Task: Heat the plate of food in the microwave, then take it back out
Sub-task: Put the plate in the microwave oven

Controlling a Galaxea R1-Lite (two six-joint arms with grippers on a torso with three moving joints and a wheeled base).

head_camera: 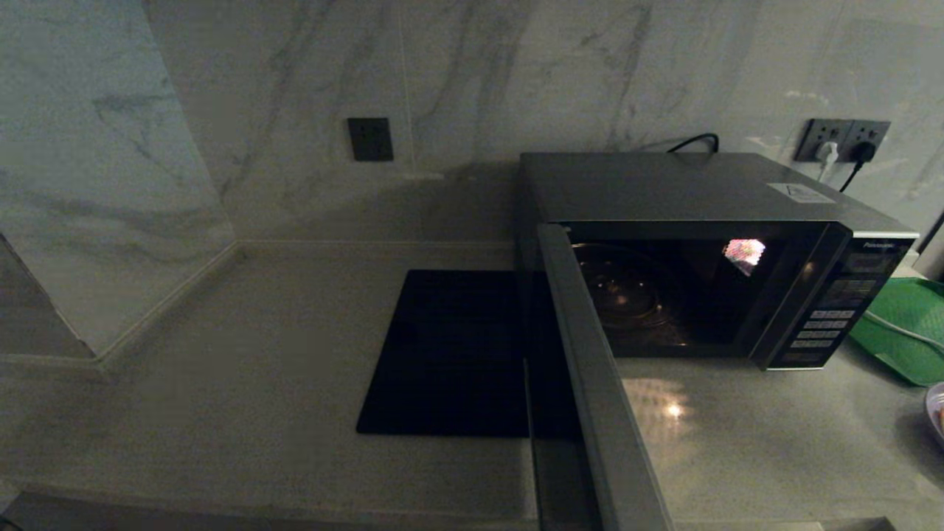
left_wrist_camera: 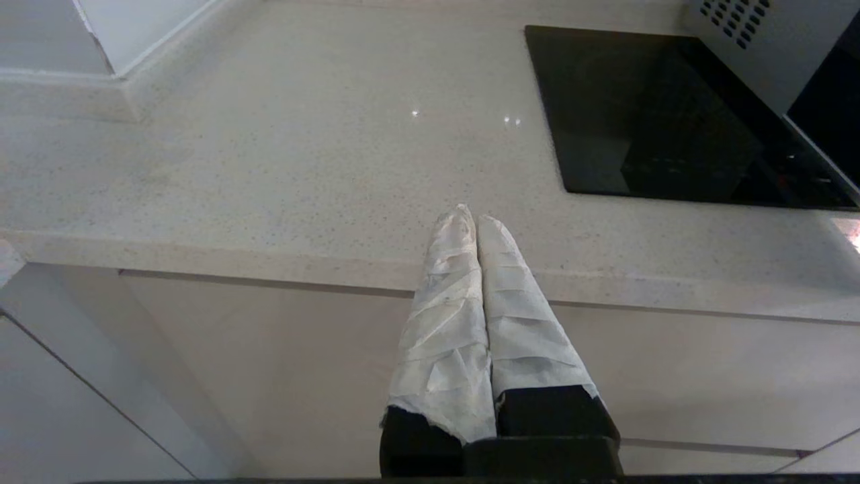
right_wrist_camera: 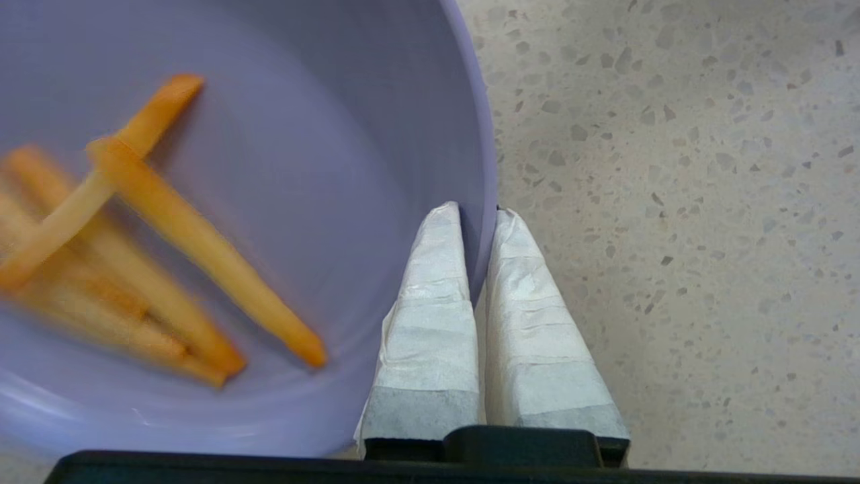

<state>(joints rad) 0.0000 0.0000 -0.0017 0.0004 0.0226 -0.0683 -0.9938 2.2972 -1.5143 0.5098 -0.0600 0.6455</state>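
Counter [head_camera: 258, 383]: pale speckled stone, glossy, with marble-veined wall tiles behind. Microwave [head_camera: 708, 199]: boxy silver-grey metal, near the counter's back edge toward the right; its door [head_camera: 590, 383] is swung wide open toward the front edge, showing a dark cavity with a round glass turntable [head_camera: 627, 295]. The button panel [head_camera: 826, 310] is on the right side of its front. A flat black square mat [head_camera: 450, 354], shiny, lies on the counter just left of the microwave, partly behind the open door. A green ribbed tray [head_camera: 907, 324] sits at the counter's right edge, beyond the microwave. There is a dark wall socket [head_camera: 841, 140] with plugs behind.

Plate [right_wrist_camera: 322, 121]: round, smooth pale lilac plastic with a raised curved rim, on the counter at the far right edge, in front of the tray; only a sliver shows in the head view [head_camera: 936, 409]. Several thin orange-yellow fries [right_wrist_camera: 201, 249] lie crossed in it, straight sticks, some blurred.

Right gripper [right_wrist_camera: 478, 215]: fingers wrapped in creased white tape, tapering to blunt tips. They are pinched on the plate's rim, one finger [right_wrist_camera: 437, 289] inside the wall, the other outside over the speckled stone. The rim is clamped between them with hardly any gap.

Left gripper [left_wrist_camera: 476, 218]: same white taped fingers, pressed together with nothing between them, parked in front of the counter's front edge at left, tips over the edge, touching nothing.
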